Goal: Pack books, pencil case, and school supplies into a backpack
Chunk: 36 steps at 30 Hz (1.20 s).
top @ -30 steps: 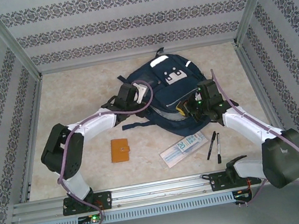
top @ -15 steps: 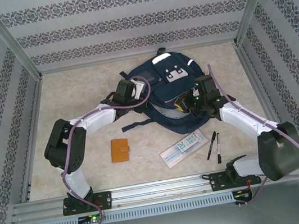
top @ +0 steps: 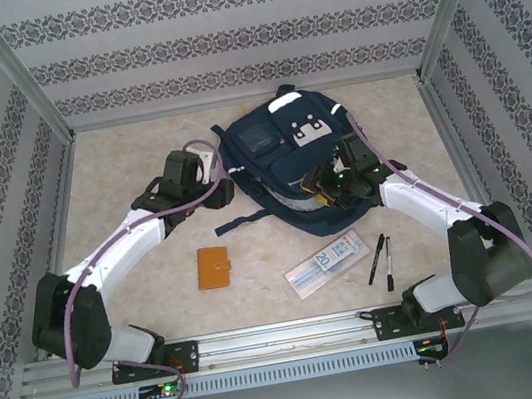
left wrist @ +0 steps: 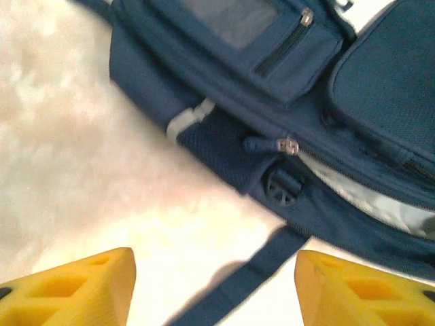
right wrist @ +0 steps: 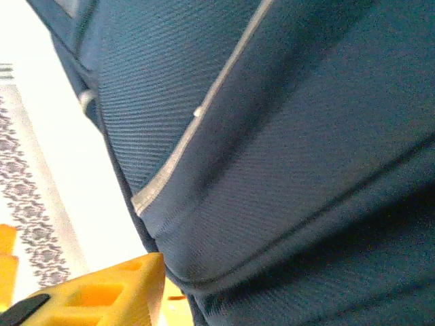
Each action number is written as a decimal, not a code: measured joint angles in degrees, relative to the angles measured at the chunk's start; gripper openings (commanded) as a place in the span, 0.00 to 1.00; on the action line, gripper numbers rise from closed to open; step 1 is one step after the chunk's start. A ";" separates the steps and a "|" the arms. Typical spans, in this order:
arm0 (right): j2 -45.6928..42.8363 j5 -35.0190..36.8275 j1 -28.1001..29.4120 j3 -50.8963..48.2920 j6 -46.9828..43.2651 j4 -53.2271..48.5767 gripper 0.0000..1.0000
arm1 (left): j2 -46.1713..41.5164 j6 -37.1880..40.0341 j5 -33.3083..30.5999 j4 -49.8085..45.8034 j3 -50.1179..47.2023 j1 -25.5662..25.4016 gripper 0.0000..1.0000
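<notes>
Left claw [top: 212, 181] hovers just off the backpack's [top: 279, 152] left flank. Its yellow fingers [left wrist: 81, 285] are spread wide, with nothing between them but pale surface [top: 122, 182] and a loose strap [left wrist: 238, 285]. Right claw [top: 326, 183] is pushed against the backpack's near right edge. One yellow finger [right wrist: 102, 292] shows beside dark cloth and the other is hidden, so I cannot tell whether it is spread or pinching fabric. Of the two, only the right is at the bag's mouth; the left has drawn back off the bag, open and empty.

That backpack lies flat, front pockets up, top end pointing away from the arms. Along its near edge the main zip gapes, showing a strip of pale lining [left wrist: 380, 204]. What is inside cannot be made out. The small front pocket zip [left wrist: 285, 41] looks closed.

Everything else lies outside the bag on its near side, not yet packed. The pencil case [top: 327, 263] lies flat and slanted toward the arms from the backpack's right half, apart from it. The orange-brown notebook [top: 213, 267] sits toward the arms from the backpack's left corner, clasp tab closed. The two black pens [top: 381, 260] lie side by side off the backpack's near right corner, further right than the case, within the right arm's easy reach.
</notes>
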 measured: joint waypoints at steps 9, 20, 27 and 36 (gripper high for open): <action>-5.77 7.78 2.58 0.00 -12.98 -15.19 0.58 | -7.58 -14.29 2.82 -17.46 -8.48 0.00 0.67; -11.34 10.01 9.70 -0.24 -21.68 -23.87 0.61 | -9.94 -20.85 5.64 -24.55 -16.87 0.00 0.70; -10.23 5.90 14.69 -2.95 -22.05 -19.26 0.59 | -4.76 -21.11 11.21 -17.53 -21.03 0.00 0.57; -6.23 -2.12 15.37 -6.29 -16.96 -5.09 0.60 | -3.34 -21.05 14.78 -13.22 -22.73 0.35 0.14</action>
